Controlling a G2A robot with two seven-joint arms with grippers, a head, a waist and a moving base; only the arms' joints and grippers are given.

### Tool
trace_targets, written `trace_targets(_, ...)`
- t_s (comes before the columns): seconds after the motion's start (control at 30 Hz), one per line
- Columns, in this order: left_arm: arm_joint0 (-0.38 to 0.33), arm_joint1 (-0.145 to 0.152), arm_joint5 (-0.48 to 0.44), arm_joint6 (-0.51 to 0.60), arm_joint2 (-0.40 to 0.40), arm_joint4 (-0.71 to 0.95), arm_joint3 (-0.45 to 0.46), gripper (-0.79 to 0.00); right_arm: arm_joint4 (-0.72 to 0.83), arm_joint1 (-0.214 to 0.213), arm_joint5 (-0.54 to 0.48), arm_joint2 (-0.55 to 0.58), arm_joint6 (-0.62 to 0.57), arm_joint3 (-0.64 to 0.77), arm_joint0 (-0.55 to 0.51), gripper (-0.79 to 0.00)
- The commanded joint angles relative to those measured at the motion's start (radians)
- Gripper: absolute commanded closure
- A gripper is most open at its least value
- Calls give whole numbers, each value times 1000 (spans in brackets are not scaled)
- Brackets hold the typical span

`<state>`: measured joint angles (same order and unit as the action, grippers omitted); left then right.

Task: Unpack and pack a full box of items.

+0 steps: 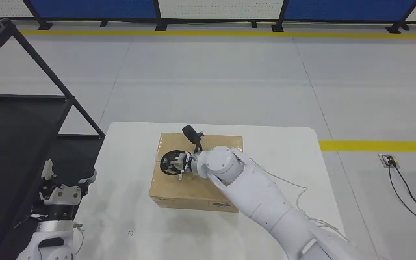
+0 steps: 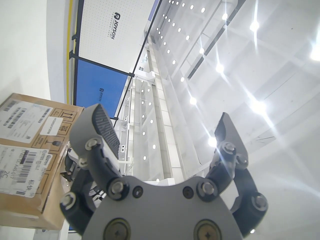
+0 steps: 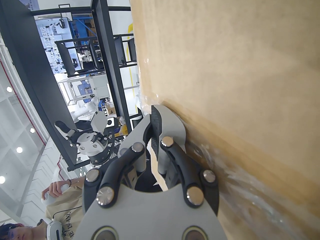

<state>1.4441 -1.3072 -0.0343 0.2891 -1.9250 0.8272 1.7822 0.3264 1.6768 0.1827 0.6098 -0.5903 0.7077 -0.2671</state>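
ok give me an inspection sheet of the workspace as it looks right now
surface: white rectangular table, carrying one box
job's things: brown cardboard box mid-table, labels on one side, clear tape along a seam; contents hidden
clutter: small dark ring-like item near the table's front edge, too small to identify
grippers: right gripper on the box top, shut, empty; left gripper open, empty, off the table's left side
cables: thin dark cable on the floor right of the table
surroundings: black metal frame rack, blue and white partition panels, yellow floor line
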Motion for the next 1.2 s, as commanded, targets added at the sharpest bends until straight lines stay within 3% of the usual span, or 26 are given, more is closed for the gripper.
trace_targets(0.0,0,0,0,0,0,0,0,-785,4,6,-19,7,0,-16,8,0)
trace_targets(0.17,0,0,0,0,0,0,0,-785,9,-1,-101,57,2,-7,12,0)
trace_targets(0.33,0,0,0,0,0,0,0,-785,-1,-51,-175,163,-34,86,-26,0)
trace_targets(0.47,0,0,0,0,0,0,0,-785,-62,-114,-199,288,-35,247,-114,0)
trace_targets(0.63,0,0,0,0,0,0,0,-785,-152,-199,-200,497,-85,534,-304,-3)
trace_targets(0.7,0,0,0,0,0,0,0,-785,-156,-224,-224,576,-140,639,-388,-179)
trace_targets(0.8,0,0,0,0,0,0,0,-785,-130,-252,-270,689,-210,742,-483,-231)
trace_targets(0.83,0,0,0,0,0,0,0,-785,-124,-259,-286,720,-221,762,-508,-329)
trace_targets(0.87,0,0,0,0,0,0,0,-785,-113,-265,-303,750,-225,779,-529,-533)
trace_targets(0.9,0,0,0,0,0,0,0,-785,-101,-270,-319,777,-230,790,-547,-785)
trace_targets(1.0,0,0,0,0,0,0,0,-785,-73,-280,-352,831,-245,795,-572,-785)
trace_targets(1.03,0,0,0,0,0,0,0,-784,-78,-278,-348,823,-243,797,-570,-474)
trace_targets(1.17,0,0,0,0,0,0,0,-784,-73,-280,-352,832,-245,795,-572,-659)
